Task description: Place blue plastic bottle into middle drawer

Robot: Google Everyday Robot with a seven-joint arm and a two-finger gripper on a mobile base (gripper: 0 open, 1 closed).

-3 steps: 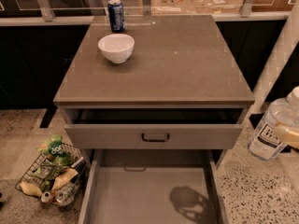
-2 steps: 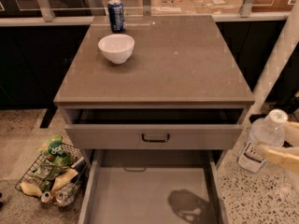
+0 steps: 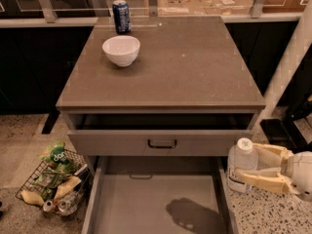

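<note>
Across the middle of the view stood a grey cabinet with a broad brown countertop (image 3: 195, 67). Below it, the middle drawer (image 3: 141, 201) was pulled far out towards the camera, its flat grey floor bare apart from a dark shadow on the right half. Above that drawer, a shallower drawer front (image 3: 117, 143) with a black bar handle (image 3: 162, 144) stood slightly open under the countertop.

On the speckled floor (image 3: 273, 216) to the left of the cabinet sat a wire basket (image 3: 22, 194) full of packets and cans.

At the lower right, the cream-coloured gripper (image 3: 243, 163) reached in from the right edge, outside the cabinet and just past the right wall of the middle drawer. Its two fingers (image 3: 265, 181) were closed around the blue plastic bottle (image 3: 239, 159), one at the front of the body and one at the back. The bottle stood upright in that grasp with its white cap at the top, held at the fingertip end and just beside the drawer's right wall. It was over the speckled floor rather than over the drawer's grey floor.

On the countertop, a white bowl (image 3: 121, 49) sat near the left rear, with a dark blue can (image 3: 121, 16) upright just behind it at the back edge.
</note>
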